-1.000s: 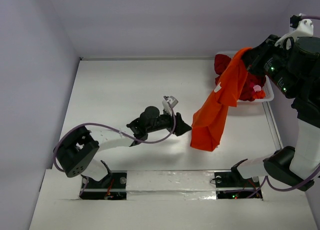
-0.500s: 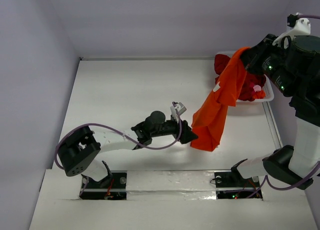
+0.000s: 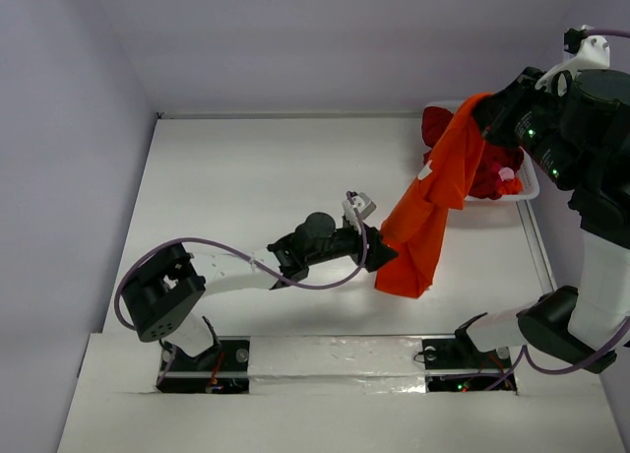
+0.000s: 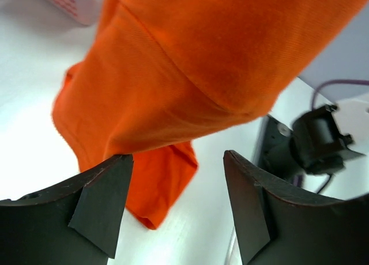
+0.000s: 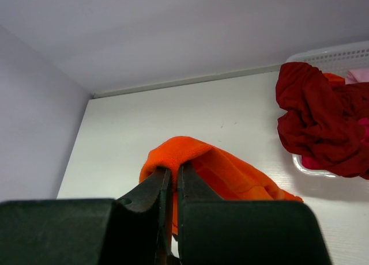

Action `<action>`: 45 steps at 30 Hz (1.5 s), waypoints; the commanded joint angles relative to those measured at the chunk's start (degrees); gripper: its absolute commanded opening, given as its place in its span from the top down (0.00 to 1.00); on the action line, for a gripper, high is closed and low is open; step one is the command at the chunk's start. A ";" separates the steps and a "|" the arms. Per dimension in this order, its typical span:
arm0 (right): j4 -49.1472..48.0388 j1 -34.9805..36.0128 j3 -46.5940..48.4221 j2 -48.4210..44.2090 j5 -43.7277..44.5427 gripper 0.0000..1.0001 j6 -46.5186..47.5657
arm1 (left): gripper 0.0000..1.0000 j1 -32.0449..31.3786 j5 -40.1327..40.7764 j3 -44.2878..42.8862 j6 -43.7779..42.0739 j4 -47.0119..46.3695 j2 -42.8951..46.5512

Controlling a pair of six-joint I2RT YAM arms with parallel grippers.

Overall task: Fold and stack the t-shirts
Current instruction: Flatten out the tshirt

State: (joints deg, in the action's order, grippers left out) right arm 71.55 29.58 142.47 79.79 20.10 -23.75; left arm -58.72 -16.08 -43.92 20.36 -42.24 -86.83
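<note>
Step in hand: lifting the orange t-shirt [image 3: 433, 202] from the basket [image 3: 533, 189] for spreading. It hangs from the right tool [image 5: 171, 175], which is clenched on a bunched fold. The left tool [image 4: 176, 156] is released, jaws apart, beside the shirt's lower edge. Next, probably: left pinches a hem corner. The crimson t-shirt [image 5: 314, 118] lies in the basket. Bare worktop [image 3: 236, 177] to the left; the wall stands close on the right.

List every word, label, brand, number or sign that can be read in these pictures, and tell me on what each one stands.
No text can be read in any view.
Small white tag on the orange t-shirt: too small to read.
Dark red t-shirt: no print visible.
White basket: no label visible.
</note>
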 commanded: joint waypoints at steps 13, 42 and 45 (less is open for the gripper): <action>-4.58 -0.32 1.67 -0.69 -0.23 1.00 0.72 | 0.40 -0.87 12.83 5.33 -2.79 3.83 9.91; -4.75 -0.32 1.49 -0.51 -0.41 1.00 0.72 | 0.38 -1.49 8.43 -1.25 -4.28 0.58 2.11; -4.84 -0.32 1.49 -0.51 -0.50 1.00 0.81 | 0.38 -2.01 8.25 -2.57 -4.36 -0.21 -0.35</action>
State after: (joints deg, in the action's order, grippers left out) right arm 71.57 29.58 142.52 79.85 20.05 -23.73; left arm -60.07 -6.52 -43.70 15.70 -38.81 -85.65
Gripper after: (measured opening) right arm 0.042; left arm 0.615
